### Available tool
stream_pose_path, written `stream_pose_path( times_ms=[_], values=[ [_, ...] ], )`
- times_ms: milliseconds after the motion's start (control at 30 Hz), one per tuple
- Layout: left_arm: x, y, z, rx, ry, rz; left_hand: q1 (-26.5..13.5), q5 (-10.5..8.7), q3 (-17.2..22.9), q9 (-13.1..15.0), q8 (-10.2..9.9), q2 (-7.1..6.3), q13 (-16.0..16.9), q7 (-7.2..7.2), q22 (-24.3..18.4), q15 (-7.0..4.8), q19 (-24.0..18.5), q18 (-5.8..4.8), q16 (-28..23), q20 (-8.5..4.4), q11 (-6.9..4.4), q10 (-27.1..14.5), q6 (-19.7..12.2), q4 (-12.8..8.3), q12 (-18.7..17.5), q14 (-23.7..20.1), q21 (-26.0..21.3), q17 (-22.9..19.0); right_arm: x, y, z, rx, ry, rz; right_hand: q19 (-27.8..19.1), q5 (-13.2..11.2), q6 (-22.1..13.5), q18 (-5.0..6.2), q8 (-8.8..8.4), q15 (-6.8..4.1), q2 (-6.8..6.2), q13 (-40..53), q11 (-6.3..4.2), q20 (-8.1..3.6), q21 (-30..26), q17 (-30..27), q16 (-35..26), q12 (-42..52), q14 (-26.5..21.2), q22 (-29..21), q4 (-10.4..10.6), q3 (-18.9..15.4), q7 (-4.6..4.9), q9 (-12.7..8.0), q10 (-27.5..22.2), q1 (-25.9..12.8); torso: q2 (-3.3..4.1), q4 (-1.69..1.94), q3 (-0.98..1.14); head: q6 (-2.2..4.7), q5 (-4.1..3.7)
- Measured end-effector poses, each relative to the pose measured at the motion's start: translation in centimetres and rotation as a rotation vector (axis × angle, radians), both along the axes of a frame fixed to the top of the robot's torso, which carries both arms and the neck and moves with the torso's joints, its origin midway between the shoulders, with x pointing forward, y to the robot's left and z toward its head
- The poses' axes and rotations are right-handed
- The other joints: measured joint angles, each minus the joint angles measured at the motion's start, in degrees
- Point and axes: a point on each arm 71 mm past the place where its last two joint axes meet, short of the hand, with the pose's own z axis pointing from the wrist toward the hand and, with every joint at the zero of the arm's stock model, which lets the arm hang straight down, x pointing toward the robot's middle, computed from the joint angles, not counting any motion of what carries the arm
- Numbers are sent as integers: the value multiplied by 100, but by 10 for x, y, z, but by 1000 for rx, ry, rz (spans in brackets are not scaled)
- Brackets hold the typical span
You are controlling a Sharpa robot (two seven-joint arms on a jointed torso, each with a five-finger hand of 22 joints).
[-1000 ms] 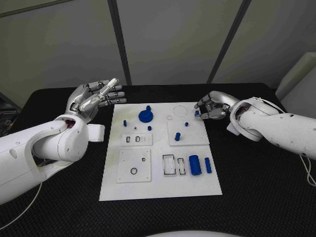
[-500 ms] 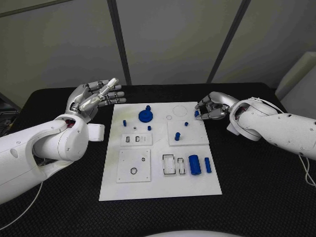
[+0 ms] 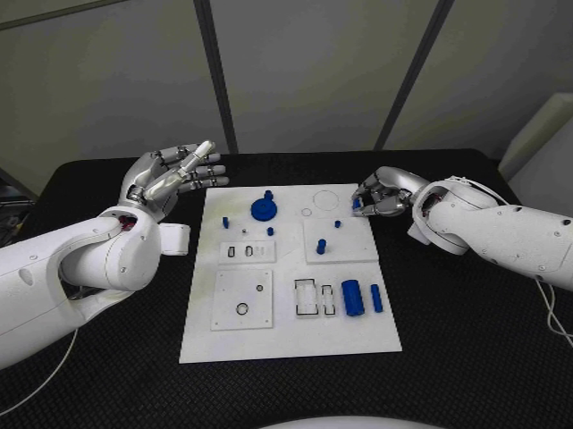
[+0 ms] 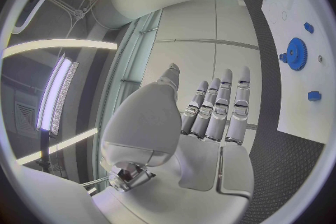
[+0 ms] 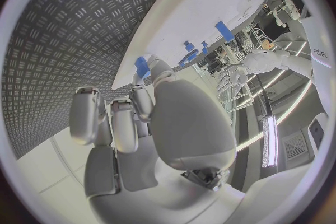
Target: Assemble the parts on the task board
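Blue part [image 3: 358, 204] pinched in right hand [image 3: 383, 197] fingers [image 5: 143, 87] at task board [image 3: 286, 344] corner.

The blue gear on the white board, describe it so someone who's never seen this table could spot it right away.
Start at the white task board in the middle of the black table and go to its far end, away from the robot. The blue gear lies there, left of centre. It is the only round, toothed disc; the other blue parts are small pegs or cylinders.

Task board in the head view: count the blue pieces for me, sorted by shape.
Gear: 1
Thick cylinder: 1
Thin rod: 1
Small pegs: 6, the last one at the right hand
Total: 9
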Motion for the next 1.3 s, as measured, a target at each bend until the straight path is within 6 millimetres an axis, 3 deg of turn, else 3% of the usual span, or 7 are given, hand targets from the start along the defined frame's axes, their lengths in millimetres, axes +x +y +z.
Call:
stream_pose_path(
  times_ms=[567, 700, 933, 1300],
  values=[
    [0, 0, 0, 0, 0, 0, 0, 0, 0, 0, 0, 0, 0, 0, -4, 0, 0, 0, 0, 0, 0, 0, 0, 0, 0, 0, 0, 0, 0, -1, -2, -9, 6, -6, 0, -24, 63, 0, 20, 0, 23, 24, -1, 0, 0, 0, 0, 5, 0, 19, -13, 14, -17, 5, -2, 23, 0, 1, 0, -20, 15],
    [0, 0, 0, 0, 0, 0, 0, 0, 0, 0, 0, 0, 0, 0, -4, 0, 0, 0, 0, 0, 0, 0, 0, 0, 0, 0, 0, 0, 0, -1, -2, -9, 4, -7, 23, -24, 209, 0, 98, -12, 118, 69, -34, -23, 35, 0, 0, 47, -13, 53, -20, 76, -38, 28, 31, 52, 0, 1, 2, -20, 16],
    [0, 0, 0, 0, 0, 1, 0, 0, 0, 0, 0, 0, 0, 0, -4, 0, 0, 0, 0, 0, 0, 0, 0, 0, 0, 0, 0, 0, -1, 0, -1, 1, -19, -6, 114, -153, 541, 0, 276, -135, 197, 266, -177, -114, 101, 0, 38, 230, 10, 121, -81, 211, -184, 59, 216, 106, 0, 1, 3, -22, 5],
    [1, 1, 0, 1, 1, 3, 38, 0, 17, 0, 0, 38, 0, 0, -3, 0, 0, 0, 0, 0, 0, 0, 0, -16, 0, 0, 0, 0, -4, 6, 5, 44, -70, 2, 143, -200, 569, 0, 355, -175, 256, 384, -227, -143, 124, 0, 38, 294, 11, 121, -113, 290, -181, 63, 307, 168, -2, 1, 5, -10, 4]
  ],
)
